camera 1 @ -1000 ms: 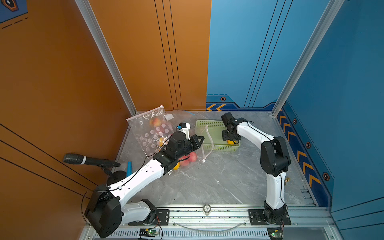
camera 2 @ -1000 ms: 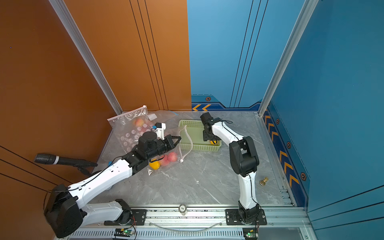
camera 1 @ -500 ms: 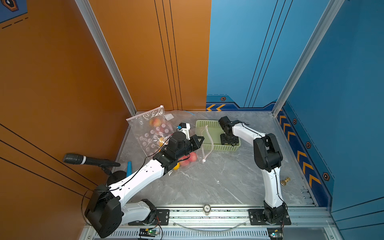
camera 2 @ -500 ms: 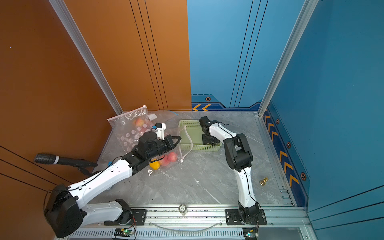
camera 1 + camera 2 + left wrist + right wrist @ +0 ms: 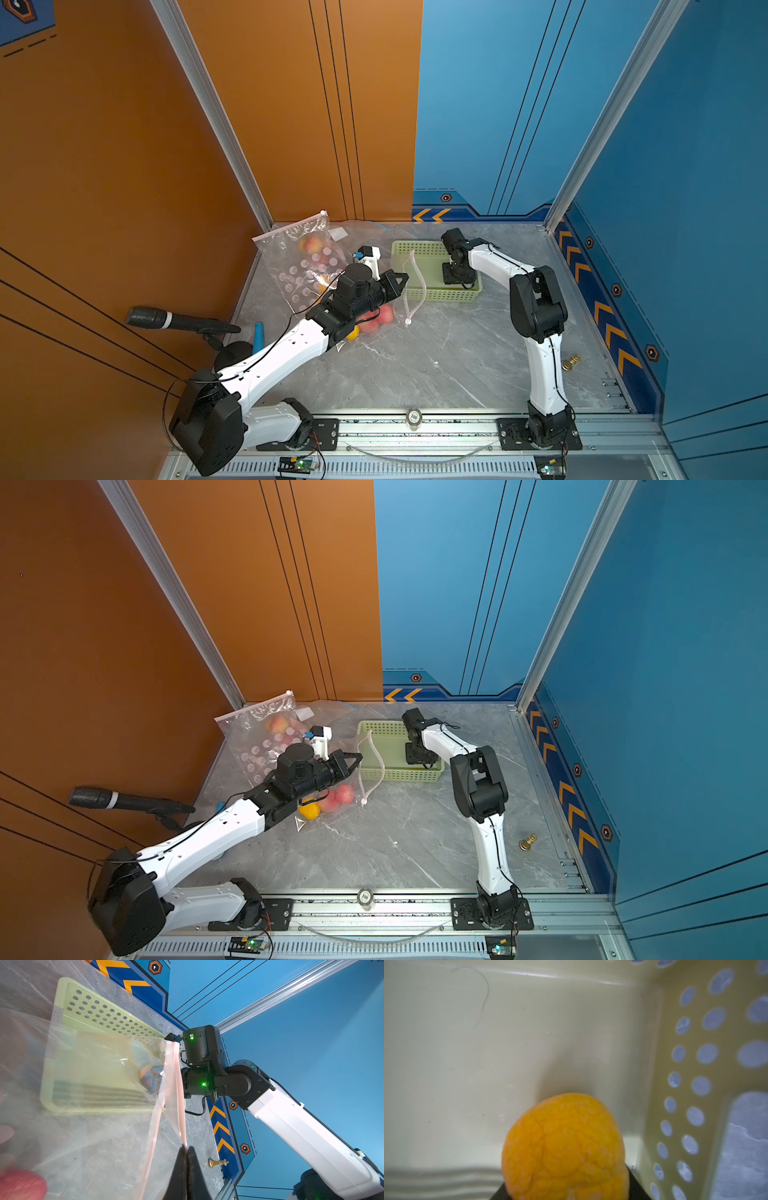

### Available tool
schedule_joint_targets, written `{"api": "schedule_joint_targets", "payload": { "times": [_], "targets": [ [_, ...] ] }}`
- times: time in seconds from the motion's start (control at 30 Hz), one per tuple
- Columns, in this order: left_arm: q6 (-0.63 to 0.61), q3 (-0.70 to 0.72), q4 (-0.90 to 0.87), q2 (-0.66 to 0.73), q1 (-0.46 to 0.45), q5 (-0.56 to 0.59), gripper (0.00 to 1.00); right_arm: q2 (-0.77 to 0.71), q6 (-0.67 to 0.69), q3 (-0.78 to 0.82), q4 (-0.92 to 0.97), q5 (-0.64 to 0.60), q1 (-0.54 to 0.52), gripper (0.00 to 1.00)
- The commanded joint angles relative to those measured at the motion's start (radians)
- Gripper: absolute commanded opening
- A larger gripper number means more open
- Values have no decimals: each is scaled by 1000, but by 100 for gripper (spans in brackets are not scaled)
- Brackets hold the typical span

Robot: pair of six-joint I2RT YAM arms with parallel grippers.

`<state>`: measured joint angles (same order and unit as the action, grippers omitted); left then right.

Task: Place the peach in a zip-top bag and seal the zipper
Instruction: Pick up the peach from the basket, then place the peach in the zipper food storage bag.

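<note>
In both top views my left gripper [image 5: 402, 279] is pressed together on the rim of the bag [image 5: 397, 301]. It holds the bag's mouth up just beside the basket [image 5: 440, 296], on the side toward the left arm. The bag's lower part rests on the table [image 5: 436, 365] with red fruit [image 5: 386, 314] inside. My right gripper [image 5: 457, 277] points down inside the basket, in the corner toward the right arm's base, and from up here I cannot see what lies under it. In the left wrist view the two fingers [image 5: 196, 1178] meet tip to tip with the pink zipper strip [image 5: 180, 1105] pinched between them. Through the clear film I make out the basket and, blurred, an orange patch of the peach [image 5: 146, 1070] right against the dark right gripper, well apart from my left one. In the right wrist view the peach [image 5: 564, 1147] fills the lower middle, orange and wrinkled. It lies on the basket floor near the perforated wall [image 5: 654, 1064], so it is outside the bag. A dark finger [image 5: 637, 1188] shows at each side of it, so it sits between them. Whether they already press on it or stand a little off, I cannot tell.
</note>
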<state>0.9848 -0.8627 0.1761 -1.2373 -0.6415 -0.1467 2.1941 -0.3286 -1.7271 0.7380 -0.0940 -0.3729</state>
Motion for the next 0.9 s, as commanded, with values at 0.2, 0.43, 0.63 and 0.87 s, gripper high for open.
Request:
{"api": "schedule_joint_targets", "payload": {
  "times": [0.2,0.43,0.63,0.87],
  "targets": [
    [-35,-14,-12,-7,-12,2,0,-248,15,143,-81,65,-14,38],
    [-39,-20,-12,-6,-11,10,0,-516,-8,325,-183,148,-65,34],
    [-37,-23,-6,-10,2,-1,0,-691,-16,402,-239,194,-151,35],
    [-46,-46,-21,-6,13,-16,0,-794,-33,447,-307,262,-249,37]
  ]
}}
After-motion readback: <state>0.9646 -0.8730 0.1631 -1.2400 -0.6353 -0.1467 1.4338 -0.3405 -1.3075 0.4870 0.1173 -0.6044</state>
